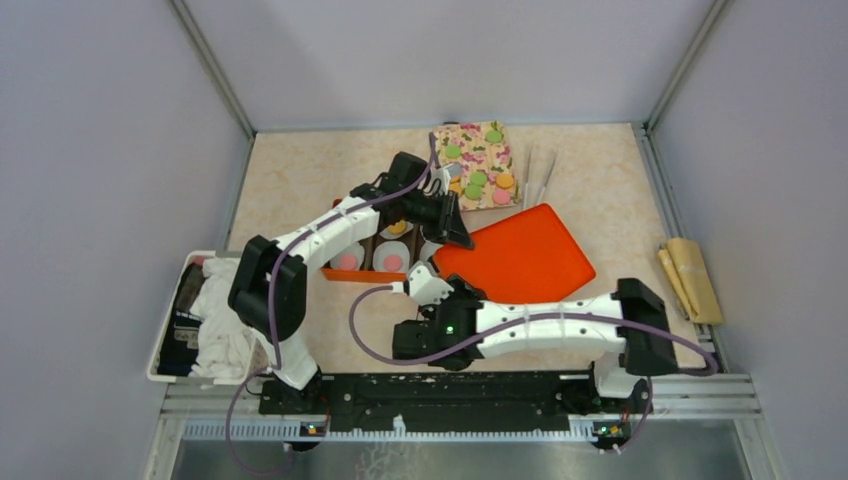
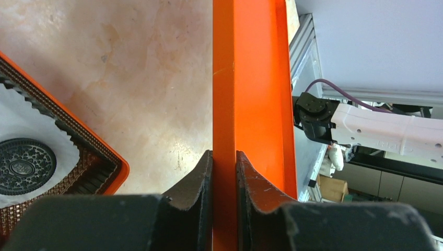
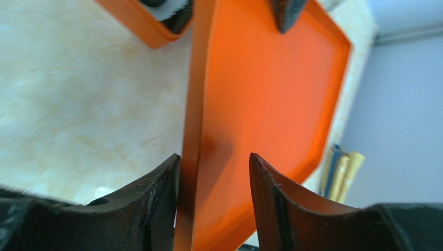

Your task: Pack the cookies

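The left gripper (image 2: 224, 157) was clenched on the rim of the orange lid (image 1: 525, 255). Both pads pressed flat vs. the thin edge, no gap either side. From the top cam the grip sat at the lid's far-left corner. The lid's held edge was lifted off the table (image 1: 300, 180).

The right gripper (image 3: 214, 159) was released, its fingers spread astride the same lid's rim at the near-left corner. One finger was just beside the rim's outer face. The other was over the lid's inner face, w/ clear space btwn them.

Most cookies (image 1: 478, 179) lay on the floral board (image 1: 470, 130) at the far side of the table: green, orange & pink discs spread over it. The board was just beyond the lid's far edge. More cookies were in the orange box (image 1: 350, 275), left of the lid & partly hidden under the left arm. Pink ones sat in white liners in the near row, an orange one further back. In the left wrist cam a black patterned cookie (image 2: 23, 164) lay centred on a white liner (image 2: 52, 136) in a box compartment w/ a brown pleated wall.

Metal tongs (image 1: 540, 175) lay just right of the board. A white bin (image 1: 165, 340) holding a cloth (image 1: 220, 310) sat at the near left. A tan bundle (image 1: 690, 280) lay by the right edge, well apart from the lid.
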